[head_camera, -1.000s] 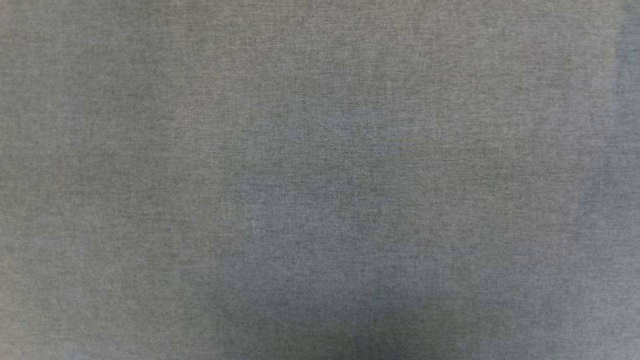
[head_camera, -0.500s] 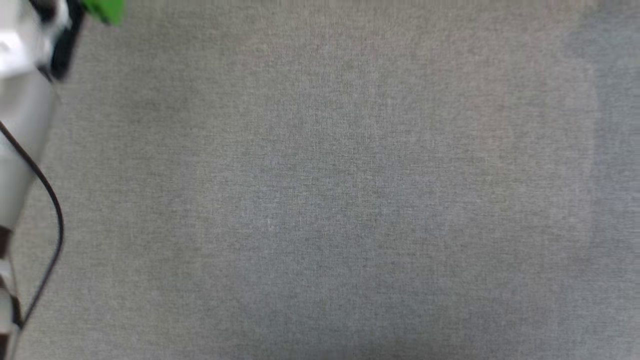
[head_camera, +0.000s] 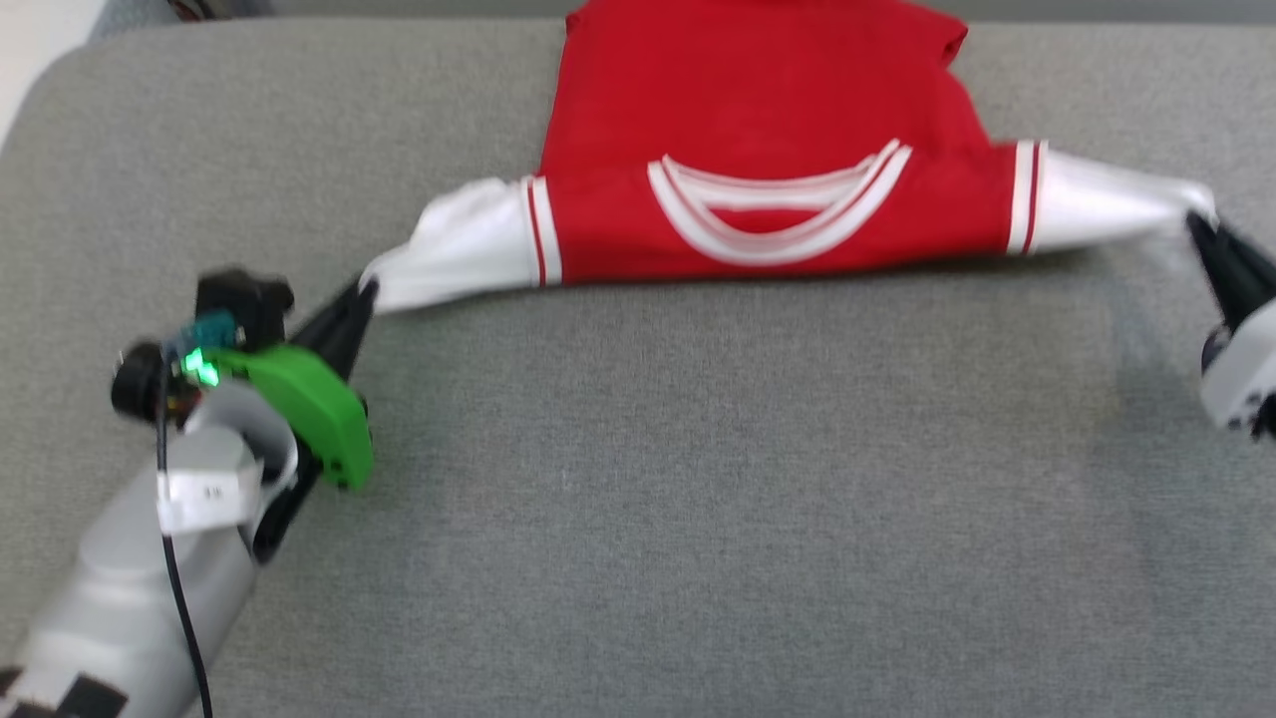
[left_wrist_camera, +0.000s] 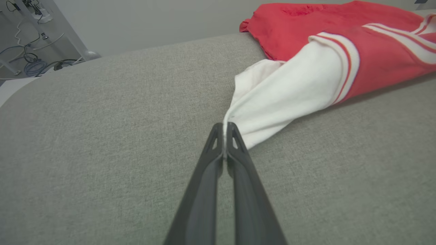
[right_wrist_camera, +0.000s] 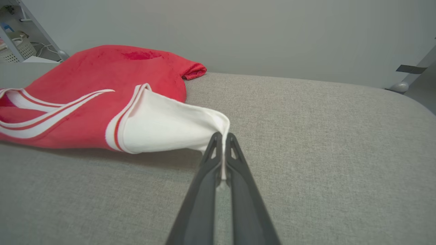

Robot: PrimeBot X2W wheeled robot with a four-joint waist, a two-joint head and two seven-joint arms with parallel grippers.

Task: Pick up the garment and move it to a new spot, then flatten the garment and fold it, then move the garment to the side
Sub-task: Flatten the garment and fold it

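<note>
Head view sits higher than a second ago (camera moved, and the cloth too): the garment (head_camera: 758, 130) now shows at upper centre on the grey cushion (head_camera: 638, 519), drawn out sideways by its sleeves. Judged: pick-up done, flattening in hand; fold and side move remain. Left gripper (head_camera: 361, 291) and right gripper (head_camera: 1194, 221) have fingers pressed together, each pinching a white sleeve tip.

Lab-type test room: coiled blue cables (left_wrist_camera: 34, 64) on floor beside pale metal stand (left_wrist_camera: 69, 29), plain grey wall (left_wrist_camera: 153, 20), grey fabric-covered rounded worktable (head_camera: 698, 499).
</note>
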